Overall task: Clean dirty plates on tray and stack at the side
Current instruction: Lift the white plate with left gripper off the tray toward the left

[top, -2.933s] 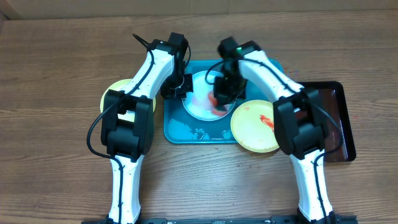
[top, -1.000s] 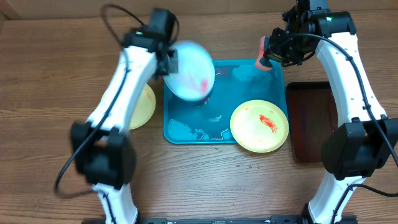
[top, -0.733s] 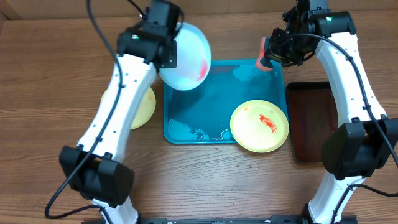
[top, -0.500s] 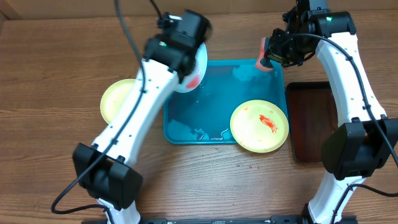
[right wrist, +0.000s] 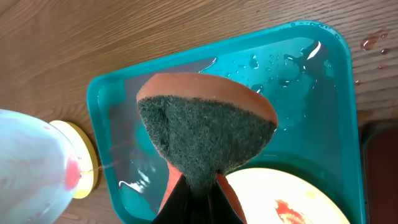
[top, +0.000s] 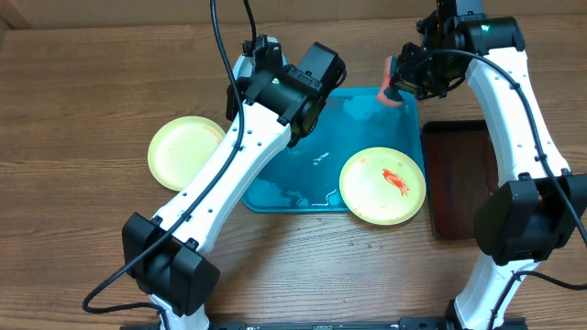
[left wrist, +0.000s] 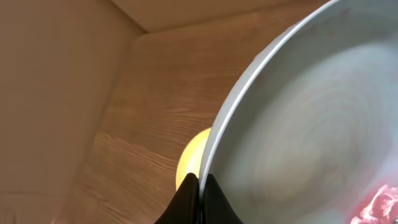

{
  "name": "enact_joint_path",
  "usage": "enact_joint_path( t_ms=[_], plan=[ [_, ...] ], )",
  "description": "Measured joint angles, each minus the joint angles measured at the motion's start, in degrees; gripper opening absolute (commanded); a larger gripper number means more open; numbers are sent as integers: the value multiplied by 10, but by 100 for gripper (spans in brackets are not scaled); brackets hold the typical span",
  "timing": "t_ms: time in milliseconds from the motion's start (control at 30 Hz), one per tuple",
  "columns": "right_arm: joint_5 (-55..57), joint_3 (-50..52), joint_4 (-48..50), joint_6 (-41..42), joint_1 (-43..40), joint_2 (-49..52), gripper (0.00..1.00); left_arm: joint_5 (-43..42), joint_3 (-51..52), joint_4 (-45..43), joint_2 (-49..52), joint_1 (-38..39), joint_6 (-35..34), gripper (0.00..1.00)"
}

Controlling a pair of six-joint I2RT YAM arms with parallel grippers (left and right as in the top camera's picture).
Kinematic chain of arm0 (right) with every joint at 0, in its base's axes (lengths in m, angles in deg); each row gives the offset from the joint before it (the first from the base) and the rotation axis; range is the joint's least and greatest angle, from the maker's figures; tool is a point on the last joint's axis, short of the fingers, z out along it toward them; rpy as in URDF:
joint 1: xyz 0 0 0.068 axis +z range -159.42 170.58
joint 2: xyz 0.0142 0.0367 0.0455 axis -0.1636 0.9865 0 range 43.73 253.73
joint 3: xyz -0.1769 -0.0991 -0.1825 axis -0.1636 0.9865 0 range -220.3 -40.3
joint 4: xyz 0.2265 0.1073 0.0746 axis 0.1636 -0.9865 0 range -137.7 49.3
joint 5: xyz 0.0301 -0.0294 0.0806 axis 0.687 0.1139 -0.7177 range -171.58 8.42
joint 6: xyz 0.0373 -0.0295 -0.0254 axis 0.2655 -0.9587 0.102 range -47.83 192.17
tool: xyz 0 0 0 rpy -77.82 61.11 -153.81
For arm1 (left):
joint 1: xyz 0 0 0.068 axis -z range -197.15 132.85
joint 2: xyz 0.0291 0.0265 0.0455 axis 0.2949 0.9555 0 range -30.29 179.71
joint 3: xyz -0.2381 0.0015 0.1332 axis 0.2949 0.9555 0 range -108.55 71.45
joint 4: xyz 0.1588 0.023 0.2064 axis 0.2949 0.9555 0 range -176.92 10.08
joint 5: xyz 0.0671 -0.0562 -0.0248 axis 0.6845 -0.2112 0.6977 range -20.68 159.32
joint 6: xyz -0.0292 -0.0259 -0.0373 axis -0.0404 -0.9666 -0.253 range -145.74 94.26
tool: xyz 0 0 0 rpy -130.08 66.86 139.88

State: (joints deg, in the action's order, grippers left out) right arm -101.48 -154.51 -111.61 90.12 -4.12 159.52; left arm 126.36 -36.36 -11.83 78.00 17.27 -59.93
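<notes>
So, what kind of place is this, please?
Probably a robotics test bench staged for dishwashing, not a real kitchen: a wooden table, a wet turquoise tray, the right gripper holding a sponge, the left gripper a plate.

A brown wood-grain table (top: 83,82) fills nearly everything from here, lit softly and evenly; along its edge stands a plain beige board (left wrist: 43,74), meeting the tabletop

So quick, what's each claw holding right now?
The left gripper is shut on the white plate.
The right gripper is shut on the sponge.
</notes>
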Motion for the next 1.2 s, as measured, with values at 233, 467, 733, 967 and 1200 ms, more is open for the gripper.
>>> enact_joint_path(
  t_ms=[233, 467, 733, 967, 1200],
  plan=[
    [0, 0, -7, 0, 0, 0, 4, 54, 0, 0, 0, 28, -19, 4],
    [0, 0, -7, 0, 0, 0, 4, 132, 0, 0, 0, 53, -19, 4],
    [0, 0, -7, 0, 0, 0, 4, 234, 0, -1, 0, 87, -19, 4],
    [0, 0, -7, 0, 0, 0, 4, 287, 0, -1, 0, 121, -19, 4],
    [0, 0, -7, -5, 0, 0, 4, 298, 0, 0, 0, 124, -19, 4]
  ],
)
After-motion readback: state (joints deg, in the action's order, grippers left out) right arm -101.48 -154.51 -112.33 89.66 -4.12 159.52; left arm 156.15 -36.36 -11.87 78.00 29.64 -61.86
